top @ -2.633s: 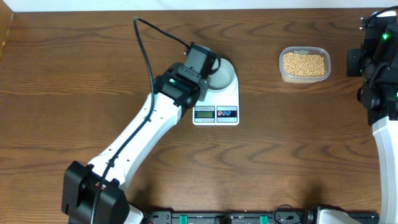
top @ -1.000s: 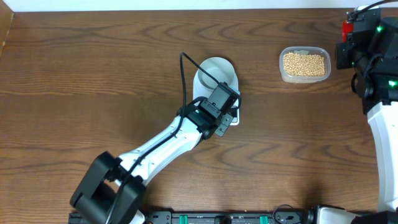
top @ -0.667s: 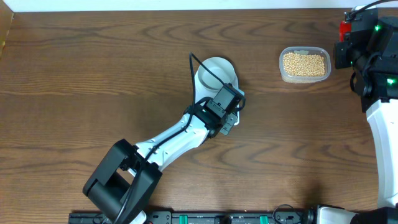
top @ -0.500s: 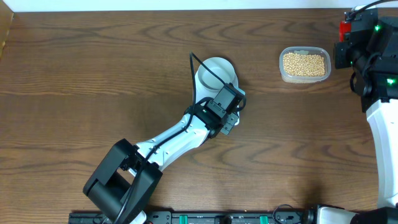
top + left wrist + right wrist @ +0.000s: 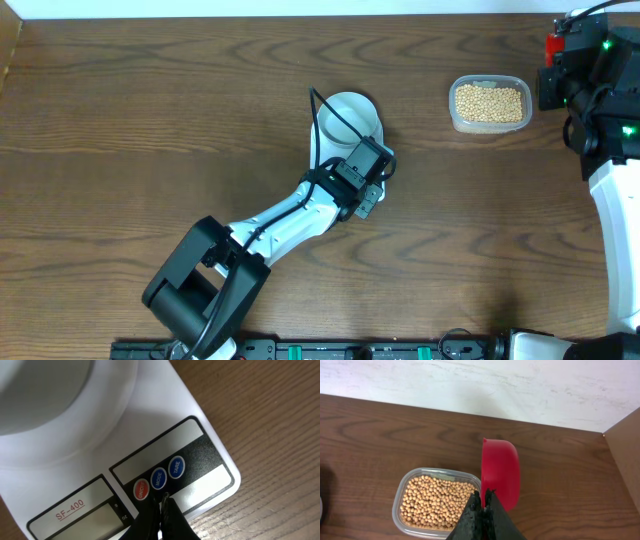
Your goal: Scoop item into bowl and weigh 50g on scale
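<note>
bowl: white bowl [image 5: 362,115] is parked on the scale [image 5: 150,425] and looks empty from overhead, no beans in it that I can see

beans: all sitting in the clear tub [image 5: 400,500] way off to the right side of the table, well apart from the scale. The pile [image 5: 437,502] looks full and undisturbed

left gripper: the left gripper [image 5: 163,505] has its fingers pinched together with nothing between them, pointing down at the button row on the scale's front panel

buttons: the tip sits just below the red button [image 5: 141,490] and the middle blue one [image 5: 158,479]. Can't tell if it's actually pressing or just hovering

display: mostly cut off at the edge of the left wrist view, so no clue what it reads

right gripper: the right gripper [image 5: 482,496] is clamped on the handle of the red scoop [image 5: 500,472], bowl end up and empty, held off to the right of the tub

done so far: bowl on scale, scoop in hand

what's happening, my guess: powering on or zeroing the scale with the empty bowl on it

left to do: basically all the real work. Dip the scoop, carry beans over, tip into the bowl, repeat and trim until it hits 50g

progress: early, setup stage only
</note>
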Tool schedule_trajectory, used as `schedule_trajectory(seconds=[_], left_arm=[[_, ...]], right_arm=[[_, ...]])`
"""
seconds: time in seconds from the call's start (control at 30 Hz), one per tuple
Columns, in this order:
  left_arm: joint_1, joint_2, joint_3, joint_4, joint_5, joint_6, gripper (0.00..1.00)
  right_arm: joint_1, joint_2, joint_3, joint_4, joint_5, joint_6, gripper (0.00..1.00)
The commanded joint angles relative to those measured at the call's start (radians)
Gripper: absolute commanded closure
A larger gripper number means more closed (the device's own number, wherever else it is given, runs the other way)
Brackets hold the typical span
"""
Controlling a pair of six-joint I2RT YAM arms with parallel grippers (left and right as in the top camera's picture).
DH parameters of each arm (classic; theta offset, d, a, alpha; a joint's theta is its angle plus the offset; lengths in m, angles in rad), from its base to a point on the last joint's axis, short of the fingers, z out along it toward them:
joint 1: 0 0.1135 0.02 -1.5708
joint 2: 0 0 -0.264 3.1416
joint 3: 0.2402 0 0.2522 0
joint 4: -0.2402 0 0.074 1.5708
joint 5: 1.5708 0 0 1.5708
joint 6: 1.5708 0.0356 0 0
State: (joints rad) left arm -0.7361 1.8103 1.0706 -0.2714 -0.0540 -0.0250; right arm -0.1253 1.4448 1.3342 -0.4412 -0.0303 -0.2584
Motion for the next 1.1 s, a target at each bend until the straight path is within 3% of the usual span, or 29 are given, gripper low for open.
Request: schedule_trajectory(seconds=[0.0,0.33,1.07], left_arm=[[-0.002,0.015,-0.003,0.001,0.001,0.006,0.93],[-0.002,0.016,-0.009,0.002,-0.067,0.006,0.93],[0.002,0.058,-0.016,0.042,-0.070,0.006,0.93]], right_arm=[[-0.006,0.000,0.019,0.004,-0.007,-0.011,0.99],[-0.006,0.000,0.019,0.003,-0.007,-0.011,0.99],[-0.006,0.000,0.019,0.003,-0.007,-0.011,0.99]])
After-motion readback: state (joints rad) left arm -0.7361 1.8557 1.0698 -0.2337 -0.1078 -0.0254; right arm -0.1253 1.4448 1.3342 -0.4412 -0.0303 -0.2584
